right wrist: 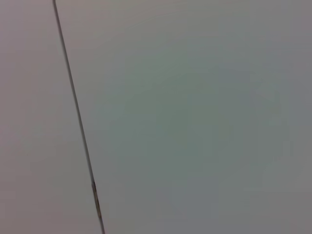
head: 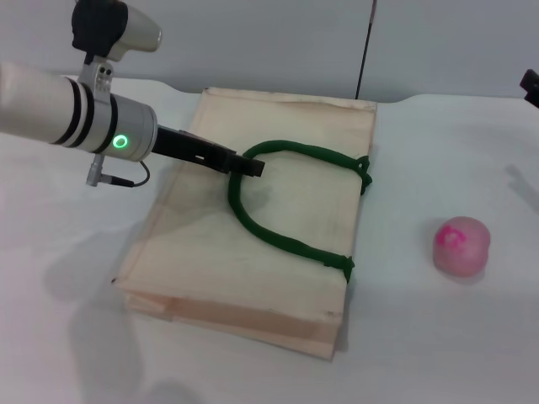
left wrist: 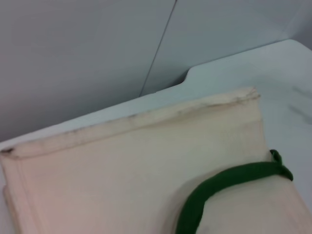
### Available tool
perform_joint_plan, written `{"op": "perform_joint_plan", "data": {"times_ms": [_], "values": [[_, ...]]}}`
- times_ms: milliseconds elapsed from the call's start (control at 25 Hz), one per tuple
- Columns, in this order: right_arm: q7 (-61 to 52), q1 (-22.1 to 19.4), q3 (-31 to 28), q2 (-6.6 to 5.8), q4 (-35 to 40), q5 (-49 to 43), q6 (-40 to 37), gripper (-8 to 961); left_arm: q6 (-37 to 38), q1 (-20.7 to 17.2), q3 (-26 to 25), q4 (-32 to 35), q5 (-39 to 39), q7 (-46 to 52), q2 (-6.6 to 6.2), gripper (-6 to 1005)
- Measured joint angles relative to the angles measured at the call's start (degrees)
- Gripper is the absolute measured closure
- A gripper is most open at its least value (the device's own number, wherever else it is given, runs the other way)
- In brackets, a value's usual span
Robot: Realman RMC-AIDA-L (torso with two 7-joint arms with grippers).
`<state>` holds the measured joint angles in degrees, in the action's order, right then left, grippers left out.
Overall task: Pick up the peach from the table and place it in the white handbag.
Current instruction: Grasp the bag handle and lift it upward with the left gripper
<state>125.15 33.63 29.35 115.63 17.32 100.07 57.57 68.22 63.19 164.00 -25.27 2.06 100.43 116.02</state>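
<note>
Peach (head: 461, 246) resting on white table (head: 438, 337), well apart from left gripper (head: 251, 167), beyond the bag's far side. White handbag (head: 210, 261) lying flat beneath that gripper; tip at green handle (head: 278, 231) loop, finger state cannot be told. Right gripper (head: 530, 86) at frame edge, parked. No legible writing.

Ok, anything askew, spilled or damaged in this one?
Nothing spilled or damaged. The cream fabric handbag lies flat, angled on the white table; the small pink peach sits apart beside it. The left gripper is at the green loop handle.
</note>
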Motion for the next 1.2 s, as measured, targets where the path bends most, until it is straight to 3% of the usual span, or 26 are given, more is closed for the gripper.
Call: {"op": "perform_joint_plan", "data": {"times_ms": [320, 720, 1200], "values": [[0.0, 0.3, 0.2, 0.03, 0.0, 0.2, 0.0, 78, -1.1, 0.4, 0.0, 0.6, 2.6, 1.5, 0.09, 363], [0.0, 0.4, 0.2, 0.03, 0.0, 0.2, 0.0, 81, -10.7, 2.1, 0.0, 7.3, 10.4, 5.6, 0.09, 369], [0.0, 0.4, -0.1, 0.03, -0.2, 0.3, 0.6, 84, -11.4, 2.1, 0.0, 7.4, 10.9, 5.9, 0.14, 375]]}}
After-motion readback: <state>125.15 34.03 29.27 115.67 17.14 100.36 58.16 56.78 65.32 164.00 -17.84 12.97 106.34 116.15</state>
